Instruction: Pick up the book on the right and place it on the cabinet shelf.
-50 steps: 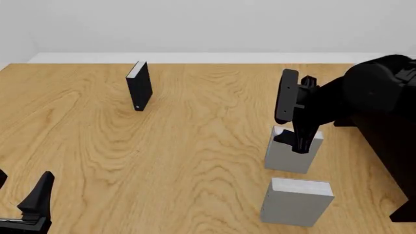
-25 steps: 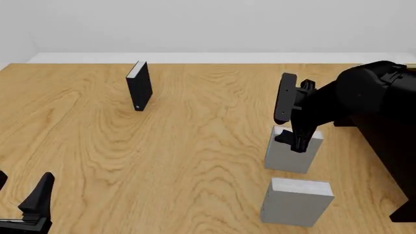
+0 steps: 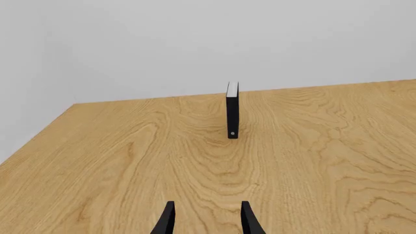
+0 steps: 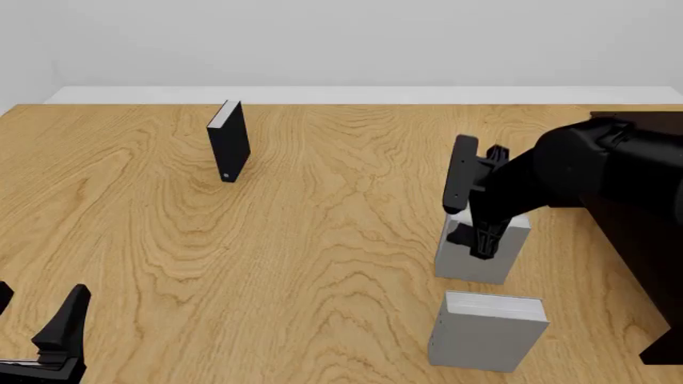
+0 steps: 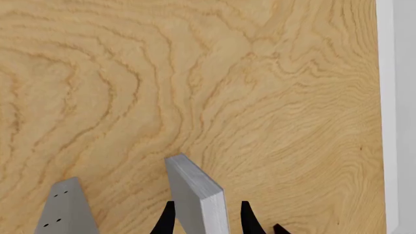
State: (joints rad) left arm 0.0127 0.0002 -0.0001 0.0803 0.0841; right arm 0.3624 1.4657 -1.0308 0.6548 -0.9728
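Light-grey and blocky, two look-alike books stand upright on the wooden table (image 4: 320, 264) at its right side, one behind the other in the front view. The right gripper (image 4: 482, 240) is down over the farther book (image 4: 469, 260). In the right wrist view its two dark fingertips (image 5: 165, 217) sit on either side of this book's upper end, jaws apart with the book between them; whether the pads already touch the covers cannot be told. The nearer grey book (image 4: 485, 332) stands just in front, untouched. Which of the two counts as "the book on the right" is hard to say, since they stand almost in line; the arm has chosen the farther one.

A slim black book (image 4: 229, 142) stands well apart at the far left. The dark cabinet (image 4: 651, 264) fills the right edge; its shelf is not visible from here.

The left gripper (image 3: 204, 219) rests low at the near left, jaws apart and holding nothing.

By my reading the task is early: the approach looks done, but closing, lifting, carrying and setting the book on the shelf all remain.
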